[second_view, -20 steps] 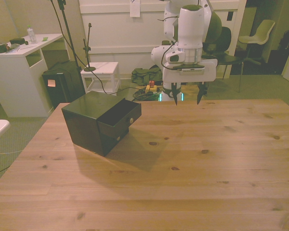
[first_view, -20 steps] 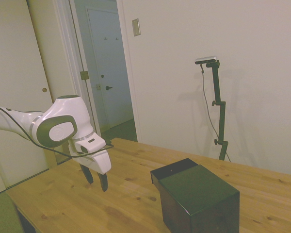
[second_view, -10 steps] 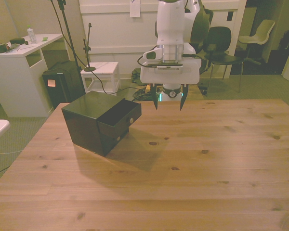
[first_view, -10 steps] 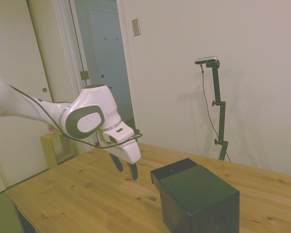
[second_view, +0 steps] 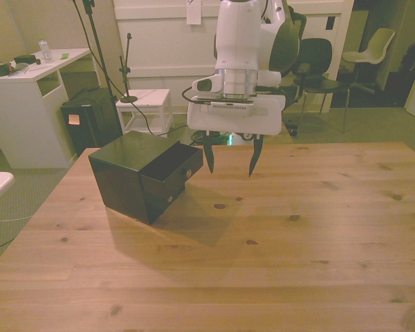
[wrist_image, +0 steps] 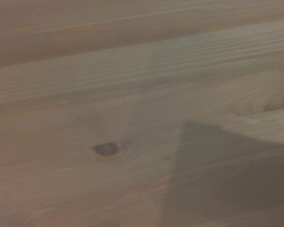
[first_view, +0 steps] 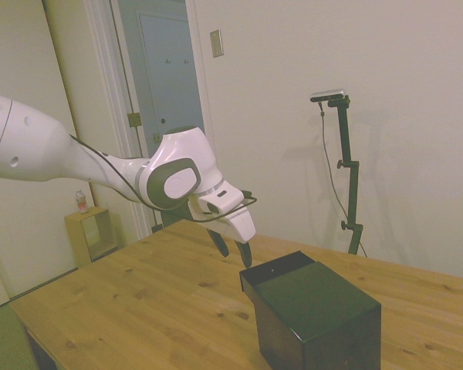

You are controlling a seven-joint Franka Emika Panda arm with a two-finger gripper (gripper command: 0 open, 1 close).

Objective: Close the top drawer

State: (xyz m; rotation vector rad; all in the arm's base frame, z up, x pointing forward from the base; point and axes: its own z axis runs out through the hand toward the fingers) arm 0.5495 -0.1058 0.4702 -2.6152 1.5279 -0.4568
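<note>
White is the gripper (second_view: 230,158) body, and its two dark fingers (second_view: 209,158) point down with a wide gap between them; they hold nothing. The gripper hangs in the air above the wooden desk (second_view: 277,235), not touching it. In the front view it is just to the right of the top drawer (second_view: 171,170), with the nearer finger close to the drawer's front but apart from it. In the side view the gripper (first_view: 233,250) is just beside the near upper corner of the black cabinet (first_view: 312,320), and I cannot tell from there whether a finger touches it.

The top drawer is pulled out of the cabinet (second_view: 121,176) toward the front view's right. It is shallow, the same glossy black, and has a small pale knob (second_view: 189,173) in the middle of its front. A second small knob (second_view: 169,198) shows lower on the cabinet front, under the open drawer. The cabinet stands on the desk at the front view's left part, turned at an angle to the desk edge.

The wrist view shows only the desk's wood grain, with one dark knot (wrist_image: 106,149) and a soft shadow beside it; this picture is blurred.

Behind the desk, in the front view, there is a white side table (second_view: 24,104), a dark office chair (second_view: 317,66) and a pale chair (second_view: 375,48)
</note>
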